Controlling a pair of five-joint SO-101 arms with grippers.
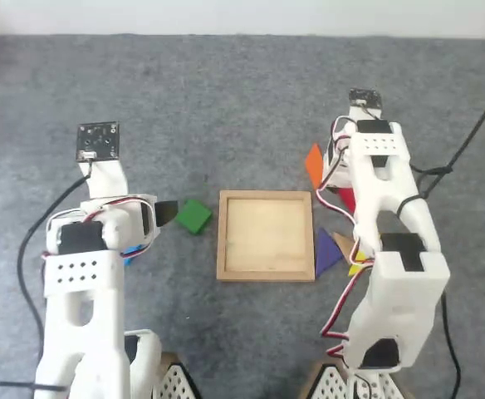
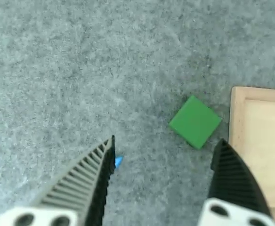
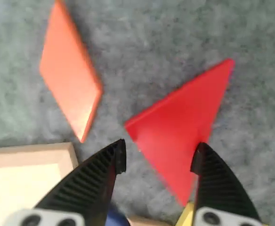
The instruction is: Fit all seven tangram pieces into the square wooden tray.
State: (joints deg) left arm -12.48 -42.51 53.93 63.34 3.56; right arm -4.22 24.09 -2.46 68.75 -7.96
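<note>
high view: the square wooden tray (image 1: pixel 222 237) is seen lying flat at the middle of the grey mat (image 1: pixel 226 100), between the two arms, its floor bare wood. the green square (image 1: pixel 194 215) is found just beside the tray's left edge, apart from it. on the other side the purple triangle (image 1: pixel 326 250) is set close against the rim, with a tan piece (image 1: pixel 342 242) and a yellow piece (image 1: pixel 358 268) partly hidden under the right arm. the red triangle (image 1: pixel 347 199) and the orange parallelogram (image 1: pixel 313 164) are placed beyond them, near the tray's far right corner.

the left gripper (image 2: pixel 166 141) is held raised over the mat with its jaws wide apart — the green square lies just ahead of the tips, untouched. a sliver of blue (image 2: pixel 118 162) is glimpsed beside one finger. the right gripper (image 3: pixel 161 145) is held with jaws apart astride the red triangle's edge — whether the tips touch it cannot be told.
</note>
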